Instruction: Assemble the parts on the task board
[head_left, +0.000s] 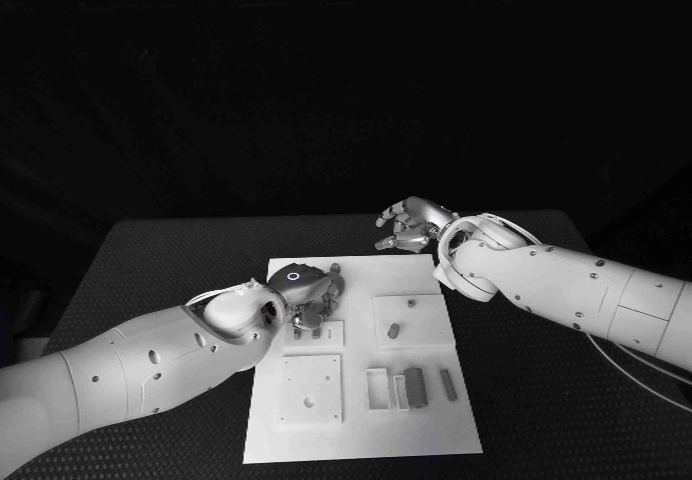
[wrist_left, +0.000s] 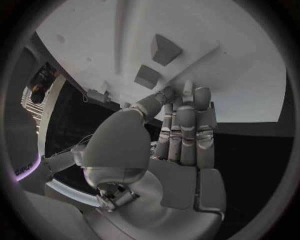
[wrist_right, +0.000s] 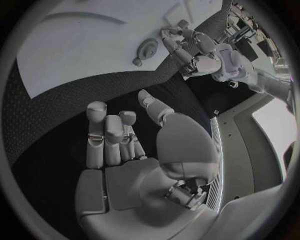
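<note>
- Task board (head_left: 433, 420): white plate lying flat at mid-bench, raised square panels and slots across its face.
- Small grey parts on the board: one short peg (head_left: 394, 329) lying on the square panel at board centre, elongated blocks (head_left: 415, 386) resting beside a slot toward the near edge, two small blocks already seated in the small far-left panel as far as can be told.
- Left robot hand (head_left: 306, 297) low over the board's far-left corner, fingers pointed down at a small recessed panel there; from the left wrist view, fingers (wrist_left: 186, 131) held straight and side by side with two small grey blocks (wrist_left: 164, 49) just past their tips. A small part most likely grasped; contact with the board cannot be told.
- Right robot hand (head_left: 411, 225) hanging off the board's far edge, over the black bench (head_left: 173, 260); in the right wrist view, fingers (wrist_right: 107, 135) side by side and partly curled, palm bare, released.
- Step in hand, as a judgement: left-side pick of a part at the far-left corner, grasp most likely just made.
- Next move likely needs alignment over a matching slot.
</note>
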